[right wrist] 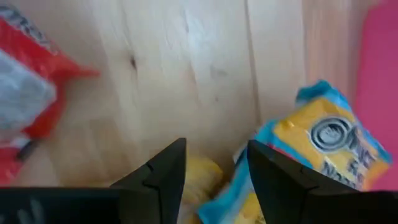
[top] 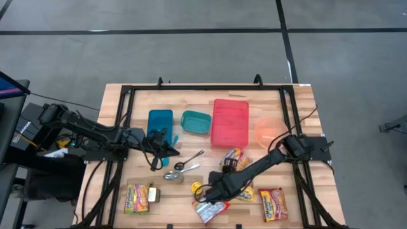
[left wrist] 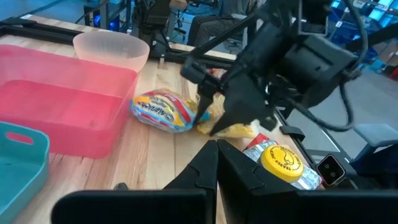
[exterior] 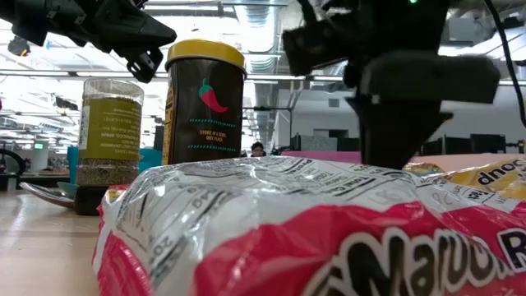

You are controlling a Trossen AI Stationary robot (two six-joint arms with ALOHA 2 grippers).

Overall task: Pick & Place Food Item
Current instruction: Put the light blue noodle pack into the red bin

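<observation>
right pincer [right wrist: 211, 171]: hovering released, jaws parted over snack packaging, gripping nothing. yellow-and-blue snack packet [right wrist: 317, 149]: lying just beside one finger, partly beneath the gap, near the pink tray [top: 230, 122]. red-and-white packet [right wrist: 31, 93]: lying apart. left pincer [left wrist: 216, 163]: waiting clenched near the blue tray [top: 159, 122].

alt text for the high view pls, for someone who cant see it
Overhead view of a wooden table where the right end effector hovers, fingers apart, over snack packets near the front edge. The left end effector waits shut near two spoons. Behind them sit a blue container, teal tray, pink bin and clear pink bowl.
</observation>
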